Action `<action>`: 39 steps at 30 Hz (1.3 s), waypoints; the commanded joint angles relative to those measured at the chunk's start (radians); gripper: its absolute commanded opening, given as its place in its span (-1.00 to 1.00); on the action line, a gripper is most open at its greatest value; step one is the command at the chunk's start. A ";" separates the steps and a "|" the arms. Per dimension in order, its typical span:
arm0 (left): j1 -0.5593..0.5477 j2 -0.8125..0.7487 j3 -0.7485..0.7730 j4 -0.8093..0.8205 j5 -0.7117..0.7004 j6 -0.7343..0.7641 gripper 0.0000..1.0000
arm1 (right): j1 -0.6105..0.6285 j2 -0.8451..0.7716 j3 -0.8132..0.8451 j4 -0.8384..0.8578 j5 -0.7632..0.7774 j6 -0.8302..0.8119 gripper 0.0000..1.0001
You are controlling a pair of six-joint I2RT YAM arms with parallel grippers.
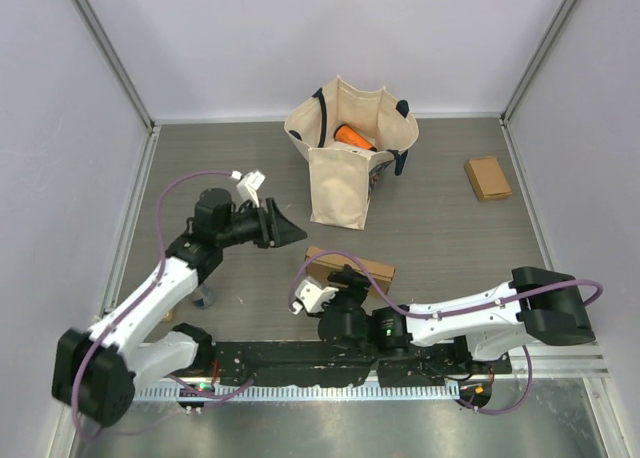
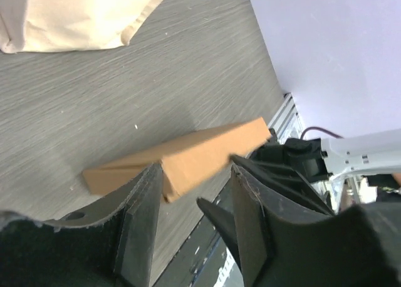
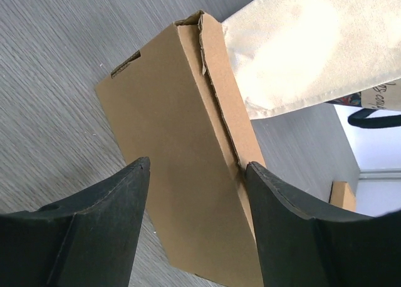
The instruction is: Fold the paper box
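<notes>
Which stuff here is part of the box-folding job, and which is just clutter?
Job: cardboard box, left gripper, right gripper, both open.
Clutter: cloth bag, orange item inside it, small brown box near the right wall.

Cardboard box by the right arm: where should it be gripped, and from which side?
Likely across its two long sides, mid-length, from the front with the right end effector. The cardboard box stands on edge, long and narrow; the open fingers span that width.
</notes>
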 commanded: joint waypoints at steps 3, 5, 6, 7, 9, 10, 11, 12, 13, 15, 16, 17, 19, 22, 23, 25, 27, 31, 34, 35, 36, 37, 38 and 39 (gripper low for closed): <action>-0.041 0.188 -0.037 0.322 0.072 -0.093 0.05 | -0.012 -0.028 -0.019 0.015 -0.049 0.095 0.36; -0.064 0.212 -0.049 0.313 0.063 -0.080 0.01 | -0.016 -0.034 -0.019 0.018 -0.056 0.109 0.37; -0.067 0.228 -0.058 0.296 0.037 -0.068 -0.05 | -0.018 -0.051 -0.023 0.019 -0.060 0.116 0.37; -0.072 0.235 -0.081 0.296 0.031 -0.065 -0.11 | -0.019 -0.062 -0.022 0.018 -0.061 0.119 0.37; -0.078 0.252 -0.113 0.329 0.020 -0.070 -0.29 | -0.022 -0.112 -0.008 -0.005 -0.060 0.148 0.39; -0.084 0.258 -0.125 0.340 0.014 -0.070 -0.37 | -0.025 -0.135 0.004 -0.048 -0.058 0.165 0.42; -0.086 0.268 -0.141 0.334 0.011 -0.065 -0.53 | -0.030 -0.157 0.047 -0.129 -0.057 0.219 0.43; -0.086 0.281 -0.141 0.322 0.005 -0.054 -0.59 | -0.045 -0.183 0.074 -0.181 -0.064 0.260 0.46; -0.084 0.286 -0.145 0.316 0.005 -0.044 -0.65 | -0.064 -0.236 0.108 -0.239 -0.084 0.308 0.53; -0.086 0.286 -0.165 0.325 0.008 -0.042 -0.72 | -0.135 -0.283 0.222 -0.434 -0.257 0.468 0.54; -0.084 0.280 -0.170 0.329 0.006 -0.042 -0.73 | -0.242 -0.318 0.255 -0.495 -0.347 0.513 0.57; -0.084 0.278 -0.173 0.320 0.005 -0.036 -0.73 | -0.318 -0.341 0.280 -0.564 -0.585 0.549 0.58; -0.086 0.278 -0.170 0.309 0.009 -0.031 -0.73 | -0.495 -0.390 0.286 -0.646 -0.709 0.696 0.61; -0.086 0.274 -0.171 0.302 0.022 -0.036 -0.57 | -0.654 -0.427 0.244 -0.770 -0.915 0.849 0.61; -0.086 0.266 -0.173 0.297 0.023 -0.039 -0.48 | -0.730 -0.460 0.207 -0.781 -0.964 0.877 0.62; -0.086 0.254 -0.175 0.290 0.023 -0.039 -0.42 | -0.792 -0.491 0.175 -0.781 -1.119 0.961 0.62; -0.086 0.245 -0.175 0.282 0.029 -0.042 -0.40 | -0.863 -0.534 0.118 -0.766 -1.223 1.001 0.62; -0.086 0.243 -0.170 0.279 0.037 -0.042 -0.44 | -0.920 -0.634 0.030 -0.749 -1.379 1.038 0.59; -0.086 0.251 -0.173 0.282 0.046 -0.042 -0.49 | -0.953 -0.654 -0.040 -0.737 -1.425 1.043 0.54; -0.086 0.248 -0.176 0.283 0.046 -0.042 -0.50 | -0.961 -0.654 -0.060 -0.723 -1.426 1.043 0.52; -0.086 0.248 -0.179 0.283 0.046 -0.042 -0.52 | -0.967 -0.659 -0.069 -0.705 -1.426 1.047 0.49; -0.086 0.242 -0.181 0.283 0.042 -0.044 -0.53 | -0.981 -0.665 -0.074 -0.688 -1.431 1.051 0.48; -0.086 0.237 -0.184 0.280 0.040 -0.044 -0.55 | -0.987 -0.665 -0.080 -0.663 -1.443 1.055 0.47; -0.086 0.231 -0.190 0.280 0.037 -0.044 -0.56 | -0.993 -0.659 -0.083 -0.660 -1.451 1.060 0.39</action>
